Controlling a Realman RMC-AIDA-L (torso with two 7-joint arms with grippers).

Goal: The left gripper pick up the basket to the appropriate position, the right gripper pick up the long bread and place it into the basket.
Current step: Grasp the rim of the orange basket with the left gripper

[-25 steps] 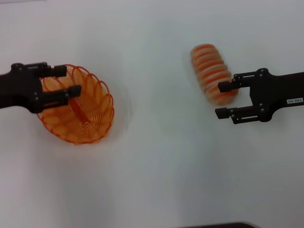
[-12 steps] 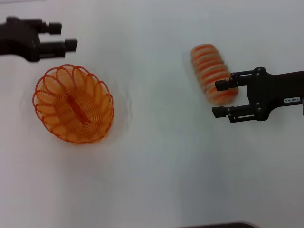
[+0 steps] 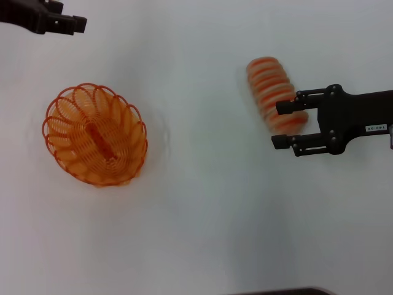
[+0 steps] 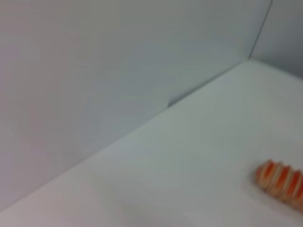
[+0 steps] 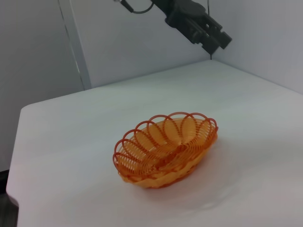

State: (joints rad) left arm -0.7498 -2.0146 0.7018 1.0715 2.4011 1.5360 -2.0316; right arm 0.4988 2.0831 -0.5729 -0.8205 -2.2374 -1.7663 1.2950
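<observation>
The white table (image 3: 202, 221) carried everything in the head view. The basket (image 3: 95, 135) sat upright on its left part, its oval running from far-left to near-right, its open top up and nothing inside it. In the right wrist view the basket (image 5: 165, 149) stood alone on the table (image 5: 71, 142), its scalloped rim clear of any finger.

The right gripper (image 3: 284, 125) reached in from the right edge above the table, its arm lying roughly crosswise and its two fingers pointing left. The jaws stood wide apart with nothing clamped between them. The far finger overlapped the near end of the long bread (image 3: 273, 92), and the near finger lay just past that end over bare table, so only the loaf's tip showed in the gap; neither finger touched it.

The long bread lay on the right half of the table, well apart from the basket. Its long axis ran from far-left to near-right, its stripes crossing that axis.

The left gripper (image 3: 72, 24) was at the far-left corner, well clear of the basket and holding nothing; its fingers were partly open. The right wrist view showed the left gripper (image 5: 213, 38) raised above the table.
</observation>
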